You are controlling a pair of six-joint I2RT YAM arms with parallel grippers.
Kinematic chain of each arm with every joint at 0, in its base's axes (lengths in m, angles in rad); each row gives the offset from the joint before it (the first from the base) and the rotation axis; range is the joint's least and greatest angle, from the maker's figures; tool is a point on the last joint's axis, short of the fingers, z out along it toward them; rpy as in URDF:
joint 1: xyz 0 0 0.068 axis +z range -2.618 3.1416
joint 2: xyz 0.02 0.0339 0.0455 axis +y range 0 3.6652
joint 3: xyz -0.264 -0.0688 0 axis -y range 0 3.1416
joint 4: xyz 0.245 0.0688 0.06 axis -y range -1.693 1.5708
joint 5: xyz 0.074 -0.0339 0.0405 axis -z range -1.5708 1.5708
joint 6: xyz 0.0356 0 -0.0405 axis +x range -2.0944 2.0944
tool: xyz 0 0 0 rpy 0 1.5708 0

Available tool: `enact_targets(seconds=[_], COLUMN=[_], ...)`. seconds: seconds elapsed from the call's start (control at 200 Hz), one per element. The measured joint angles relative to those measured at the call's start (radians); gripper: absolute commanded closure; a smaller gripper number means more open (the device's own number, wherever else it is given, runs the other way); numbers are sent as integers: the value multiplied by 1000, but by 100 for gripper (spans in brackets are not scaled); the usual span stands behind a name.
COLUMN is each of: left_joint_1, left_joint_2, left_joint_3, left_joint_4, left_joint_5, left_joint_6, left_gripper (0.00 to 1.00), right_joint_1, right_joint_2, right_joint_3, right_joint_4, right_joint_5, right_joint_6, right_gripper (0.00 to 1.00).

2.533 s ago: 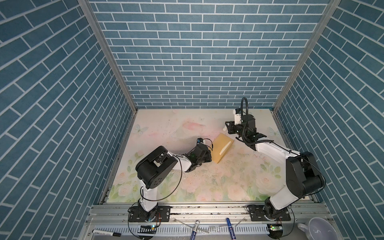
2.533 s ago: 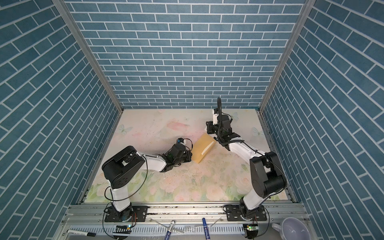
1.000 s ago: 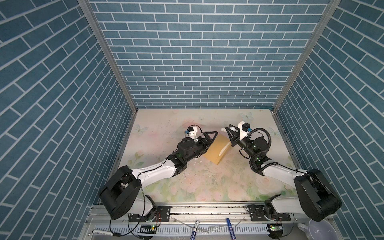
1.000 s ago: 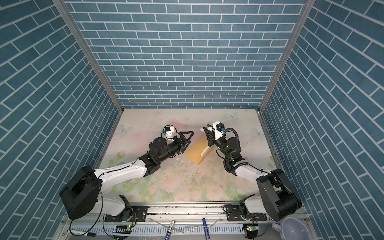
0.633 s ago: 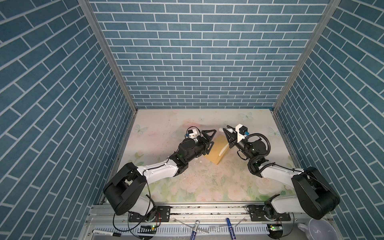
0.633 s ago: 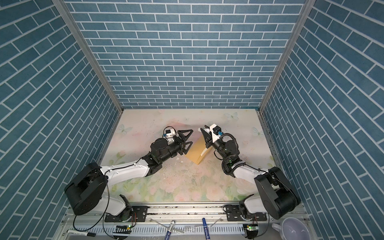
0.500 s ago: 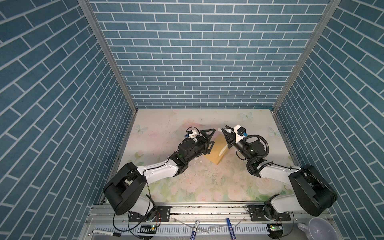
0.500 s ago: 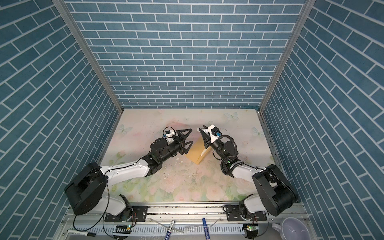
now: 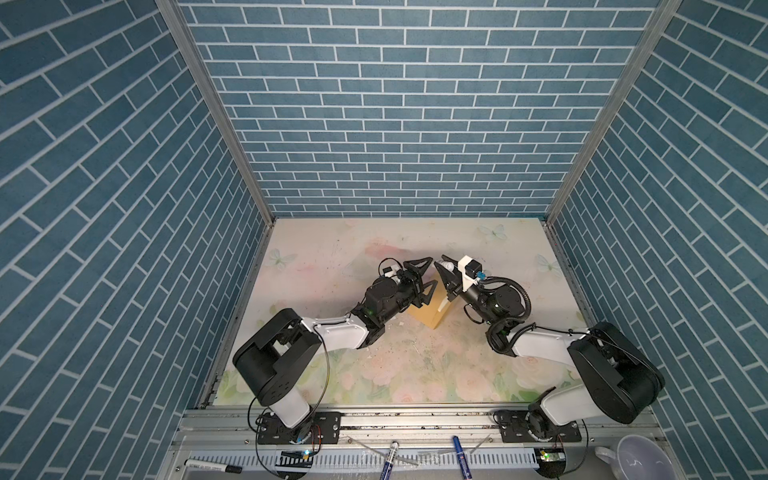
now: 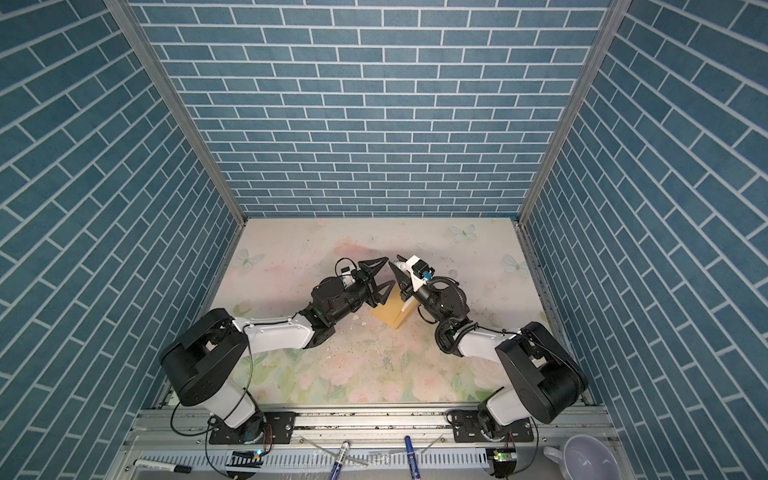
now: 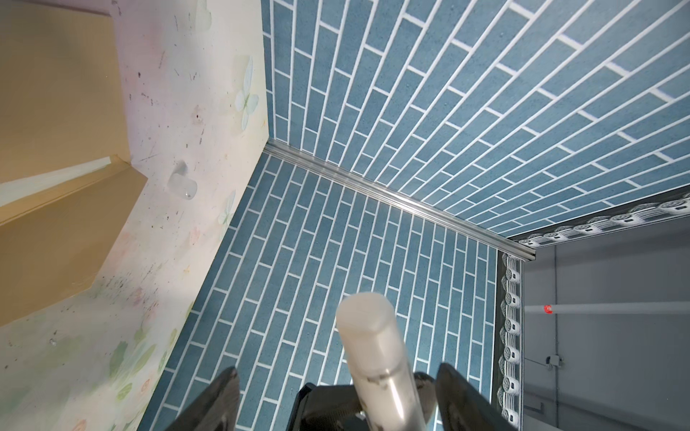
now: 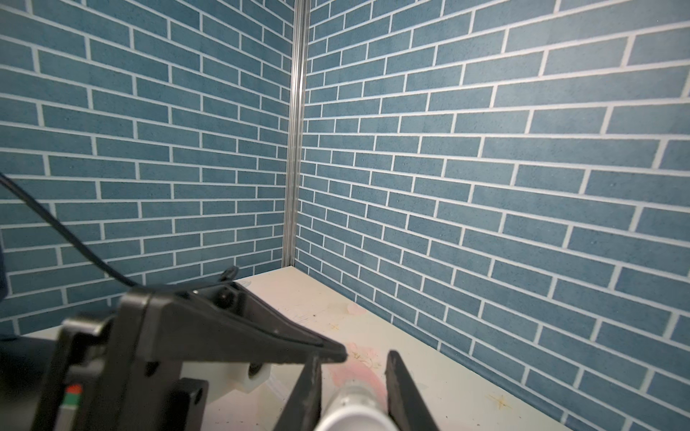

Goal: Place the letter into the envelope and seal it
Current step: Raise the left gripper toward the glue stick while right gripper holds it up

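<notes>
While the envelope (image 11: 56, 93) holds the letter (image 11: 56, 183) — edge showing — left claw (image 11: 338, 373) gapes, right claw (image 12: 351, 360) grips a white stick (image 12: 354, 410).

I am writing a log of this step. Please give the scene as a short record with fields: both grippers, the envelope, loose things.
left gripper: open, grips nothing
right gripper: shut on white tube
envelope: flat on table, close to both grippers
envelope flap: pale strip shows at its fold
loose thing: small clear cylinder on table
letter: not clearly visible

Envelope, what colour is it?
Tan-yellow. The envelope shows best in the left wrist view.
</notes>
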Motion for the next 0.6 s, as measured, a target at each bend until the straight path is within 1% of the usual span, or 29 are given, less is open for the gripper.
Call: enact_targets(seconds=[0.185,0.34,0.53,0.6], left_joint_1=[2,7,8,9], left_joint_2=[31,31,32,34], left_joint_3=[25,37,47,48], left_joint_4=[60,84,85,83], left_joint_5=[-4,-9,-11,-12], left_joint_6=[-41,-56,-63,-69], left_gripper=[31,42,60,69], right_joint_1=[13,18,21,21], right_joint_2=[3,4,5,5], right_joint_3=[0,0,0,0], right_joint_4=[1,1,10,18], right_joint_5=[0,0,5,8], right_joint_6=[-2,-3,-3,-4], right_gripper=[100,100,100,100])
